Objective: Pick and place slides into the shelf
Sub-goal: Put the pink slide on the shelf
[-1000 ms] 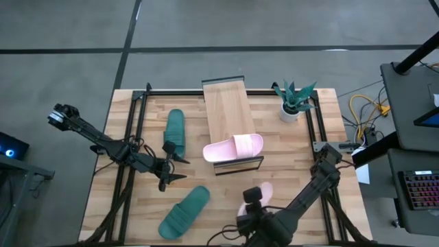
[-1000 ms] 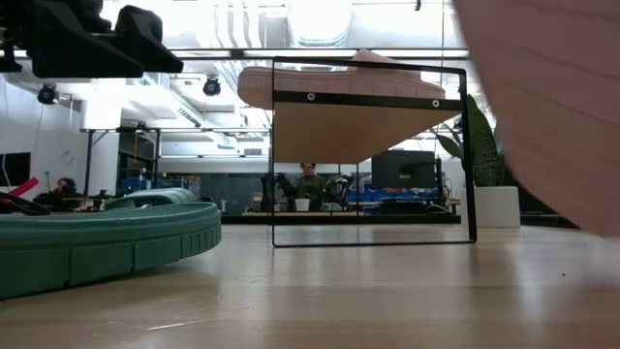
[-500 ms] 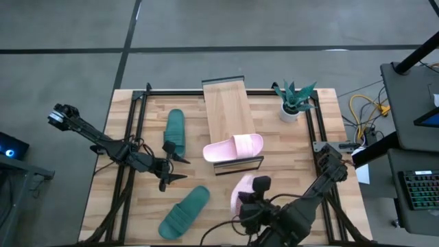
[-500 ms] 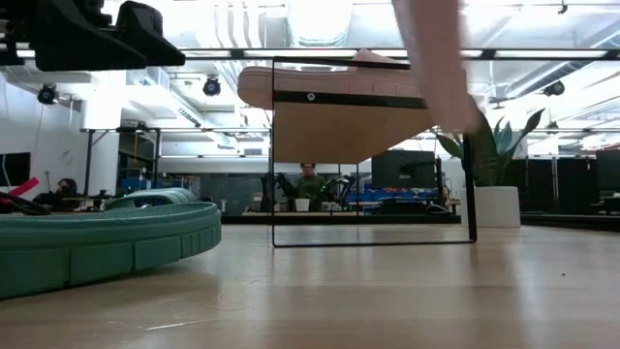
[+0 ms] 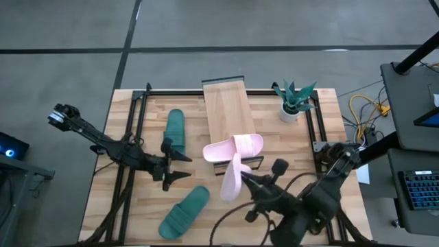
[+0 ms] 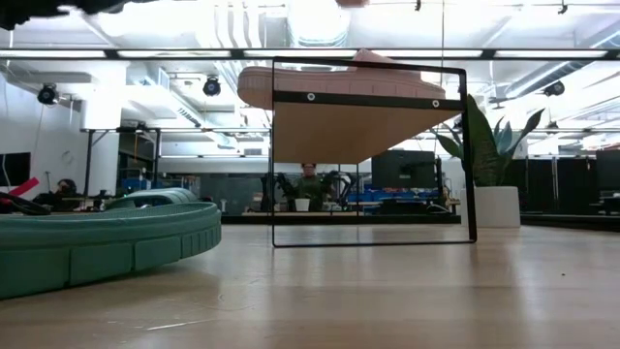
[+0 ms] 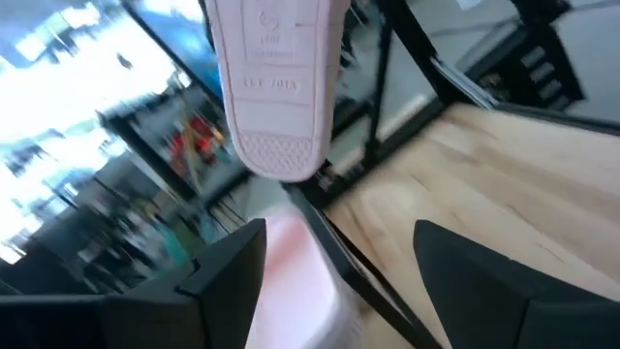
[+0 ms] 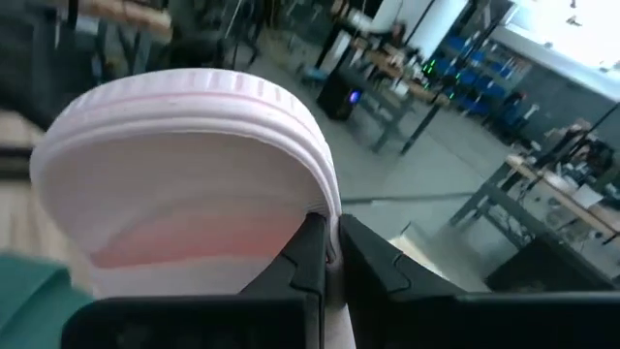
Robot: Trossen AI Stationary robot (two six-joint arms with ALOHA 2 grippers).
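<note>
High: right tool [image 5: 241,177] grips pink slide [image 5: 231,180] by its edge, airborne just off the shelf [image 5: 229,113] end where another pink [image 5: 233,148] sits; collision could dislodge it.
Left wrist: left tool [image 7: 339,281] open.
Right wrist: thin pinch, may slip.

Held pink slide [image 5: 231,180]: lifted, tilted, at shelf's near end.
Second pink slide [image 5: 233,147]: flat across shelf [image 5: 228,110].
Teal slides: one [image 5: 175,131] left of shelf; one [image 5: 184,211] near front edge.

One camera looks straight down on the counter [image 5: 274,147]. Another sits level at its surface. Both show the shelf [image 5: 229,113].
</note>
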